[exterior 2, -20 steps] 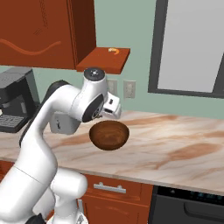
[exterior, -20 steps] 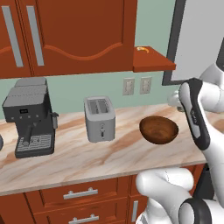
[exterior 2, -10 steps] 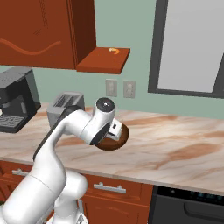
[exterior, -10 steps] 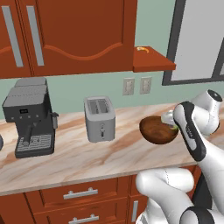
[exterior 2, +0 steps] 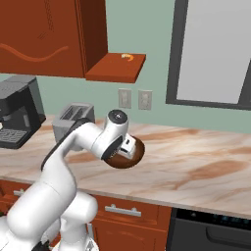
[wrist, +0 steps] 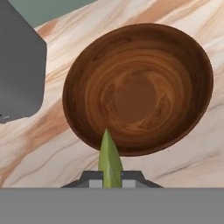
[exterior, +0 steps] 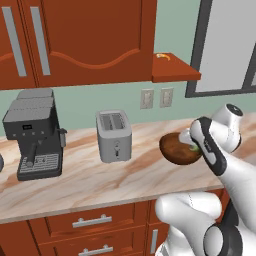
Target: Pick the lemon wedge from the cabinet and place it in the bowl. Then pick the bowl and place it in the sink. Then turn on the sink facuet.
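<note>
The round dark brown bowl stands on the marble counter, also seen from the left base and from the right base. My gripper is shut on the small yellow-green lemon wedge, which points up over the bowl's near rim. From the left base the gripper hovers at the bowl's right edge, with a bit of the wedge showing. The red-brown cabinet hangs above the counter at the left. The sink and its faucet are out of view.
A silver toaster stands left of the bowl, and a dark coffee machine further left. A small orange piece lies on the cabinet's side shelf. Drawers run below the counter's front edge.
The arm has swung down from beside the shelf, bringing the shut gripper and the wedge low over the bowl's rim. The bowl has stayed put.
</note>
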You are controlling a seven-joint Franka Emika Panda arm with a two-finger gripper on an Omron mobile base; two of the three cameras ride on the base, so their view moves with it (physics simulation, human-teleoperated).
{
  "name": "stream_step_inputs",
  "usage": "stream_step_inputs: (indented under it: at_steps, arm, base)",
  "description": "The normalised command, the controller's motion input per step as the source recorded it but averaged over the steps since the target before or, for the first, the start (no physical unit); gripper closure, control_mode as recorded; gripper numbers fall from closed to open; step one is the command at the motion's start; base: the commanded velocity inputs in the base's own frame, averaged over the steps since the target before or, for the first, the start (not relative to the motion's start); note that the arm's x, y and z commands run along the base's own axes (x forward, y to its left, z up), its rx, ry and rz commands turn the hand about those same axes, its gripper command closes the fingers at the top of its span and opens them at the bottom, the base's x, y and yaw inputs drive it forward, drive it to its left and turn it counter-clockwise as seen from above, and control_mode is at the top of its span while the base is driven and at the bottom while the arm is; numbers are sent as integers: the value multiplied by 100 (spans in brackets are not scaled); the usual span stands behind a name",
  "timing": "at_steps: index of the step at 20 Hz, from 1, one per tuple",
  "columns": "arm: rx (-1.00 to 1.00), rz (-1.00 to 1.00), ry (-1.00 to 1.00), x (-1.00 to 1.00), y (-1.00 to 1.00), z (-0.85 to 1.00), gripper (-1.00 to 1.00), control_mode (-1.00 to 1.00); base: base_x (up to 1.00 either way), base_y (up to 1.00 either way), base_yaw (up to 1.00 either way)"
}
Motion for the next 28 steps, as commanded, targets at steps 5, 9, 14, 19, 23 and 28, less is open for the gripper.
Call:
stream_step_inputs:
  at_steps: [5,9,14,19,23,28]
  arm:
    - [0,0,6,33,0,-31,100,-100]
    - [0,0,0,28,0,-56,100,-100]
    - [0,0,0,21,-5,-35,100,-100]
    - [0,0,0,17,-5,-9,100,-100]
    - [0,0,2,16,-3,0,100,-100]
    - [0,0,5,16,0,0,100,-100]
  base:
    - [0,0,0]
    - [0,0,0]
    - [0,0,0]
    - [0,0,0]
    - [0,0,0]
    - [0,0,0]
